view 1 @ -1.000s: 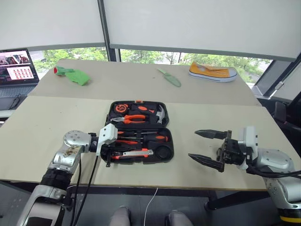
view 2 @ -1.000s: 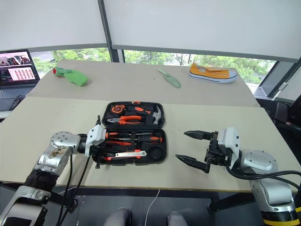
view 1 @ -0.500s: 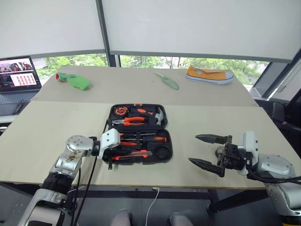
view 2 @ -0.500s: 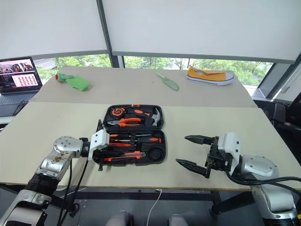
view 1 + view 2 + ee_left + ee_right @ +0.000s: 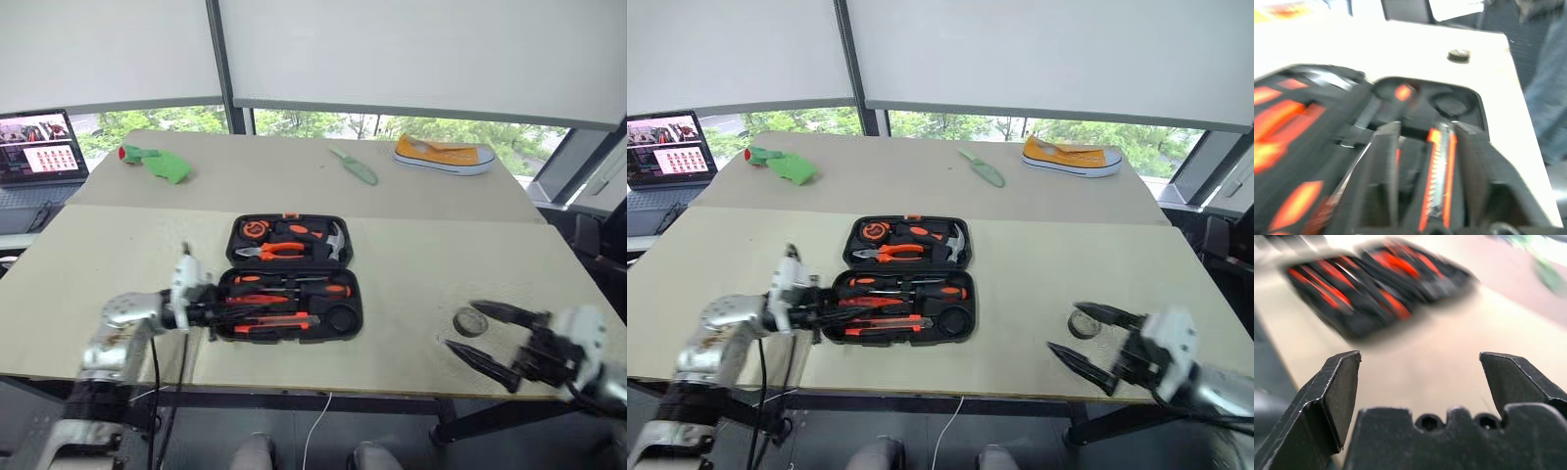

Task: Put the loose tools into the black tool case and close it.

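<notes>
Grippers sit nearest, at the table's (image 5: 392,377) front edge. Right gripper (image 5: 490,338) spread wide, empty, grey tape roll (image 5: 469,322) just beside its upper finger on bare tabletop. Left gripper (image 5: 227,315) at the open black tool case's (image 5: 349,286) left edge, fingers parted over the utility knife (image 5: 274,323), nothing gripped. Screwdrivers (image 5: 294,289) in recesses; open table right of the case. Far table: green trowel (image 5: 354,166), yellow shoe (image 5: 443,155), green cloth (image 5: 157,163).

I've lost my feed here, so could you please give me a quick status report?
Left gripper open at the tool case, empty. Right gripper open beside the tape roll. Case open, roll loose. Nothing in the way.
</notes>
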Robot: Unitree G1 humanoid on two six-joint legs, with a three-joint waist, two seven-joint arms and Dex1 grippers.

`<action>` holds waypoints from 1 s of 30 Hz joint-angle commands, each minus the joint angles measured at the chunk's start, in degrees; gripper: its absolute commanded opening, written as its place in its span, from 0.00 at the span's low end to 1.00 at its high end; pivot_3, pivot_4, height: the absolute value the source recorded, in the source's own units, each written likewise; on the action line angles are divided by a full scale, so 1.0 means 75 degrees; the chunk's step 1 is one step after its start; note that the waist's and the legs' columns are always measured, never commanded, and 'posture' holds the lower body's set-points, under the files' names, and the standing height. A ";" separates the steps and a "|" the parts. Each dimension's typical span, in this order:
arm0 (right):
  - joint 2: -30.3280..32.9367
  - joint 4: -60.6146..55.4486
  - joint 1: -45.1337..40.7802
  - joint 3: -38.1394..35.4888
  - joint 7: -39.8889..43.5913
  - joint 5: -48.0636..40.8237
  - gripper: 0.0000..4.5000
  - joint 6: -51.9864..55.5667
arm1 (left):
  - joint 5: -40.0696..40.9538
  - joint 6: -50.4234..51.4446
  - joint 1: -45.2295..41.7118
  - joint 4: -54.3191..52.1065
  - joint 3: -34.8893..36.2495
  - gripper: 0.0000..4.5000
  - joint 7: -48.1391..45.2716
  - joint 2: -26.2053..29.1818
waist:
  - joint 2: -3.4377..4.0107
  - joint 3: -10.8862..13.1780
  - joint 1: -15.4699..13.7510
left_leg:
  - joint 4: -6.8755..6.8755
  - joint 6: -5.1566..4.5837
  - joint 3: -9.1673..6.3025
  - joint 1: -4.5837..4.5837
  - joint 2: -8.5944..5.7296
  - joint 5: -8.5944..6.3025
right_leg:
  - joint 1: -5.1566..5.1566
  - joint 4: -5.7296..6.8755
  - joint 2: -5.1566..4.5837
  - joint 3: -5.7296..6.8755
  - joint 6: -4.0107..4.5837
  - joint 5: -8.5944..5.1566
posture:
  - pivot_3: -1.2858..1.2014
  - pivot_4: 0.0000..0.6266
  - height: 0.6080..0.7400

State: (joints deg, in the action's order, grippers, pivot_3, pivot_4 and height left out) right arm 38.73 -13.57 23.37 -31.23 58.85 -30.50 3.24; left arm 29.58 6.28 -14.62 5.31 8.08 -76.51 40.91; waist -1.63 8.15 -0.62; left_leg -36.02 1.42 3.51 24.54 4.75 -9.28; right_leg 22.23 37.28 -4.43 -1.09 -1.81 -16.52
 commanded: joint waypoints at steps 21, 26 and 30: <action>0.2622 0.0435 -0.2878 0.2955 -0.0190 0.1827 1.00 0.2877 | 0.0929 0.0193 0.1483 -0.2062 0.0105 1.00 -0.0241 -0.0103 | 0.0007 0.0016 0.0017 | 0.0016 -0.0012 0.0040 0.0008 -0.0001 0.0007 | 0.0024 -0.0035 0.0002 -0.0054 0.0062 0.0017 | 0.52 0.24 1.00; 0.2572 0.1149 -0.3976 0.3914 -0.0305 0.2600 0.68 0.3014 | 0.0849 0.0227 0.1384 -0.2243 -0.0143 1.00 -0.0229 -0.0084 | 0.0006 0.0018 0.0015 | 0.0016 -0.0020 0.0043 0.0038 -0.0007 -0.0007 | 0.0054 -0.0040 0.0005 -0.0060 0.0016 0.0039 | 0.52 0.24 1.00; 0.2805 0.1371 -0.4446 0.4341 -0.0021 0.2884 0.39 0.3305 | 0.0860 0.0206 0.1364 -0.2206 -0.0122 1.00 -0.0285 0.0003 | 0.0006 0.0019 0.0017 | 0.0017 -0.0020 0.0042 0.0046 -0.0004 -0.0006 | 0.0068 -0.0037 0.0010 -0.0060 0.0018 0.0038 | 0.52 0.24 1.00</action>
State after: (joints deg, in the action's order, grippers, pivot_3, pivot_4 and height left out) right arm 58.19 -3.86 -8.71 1.30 57.60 -10.12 26.93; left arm 35.84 7.97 -4.00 -10.06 6.59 -78.31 40.21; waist -1.59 8.29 -0.50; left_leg -35.89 1.27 3.84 24.89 4.72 -9.33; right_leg 22.73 37.01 -4.36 -1.54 -1.68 -16.23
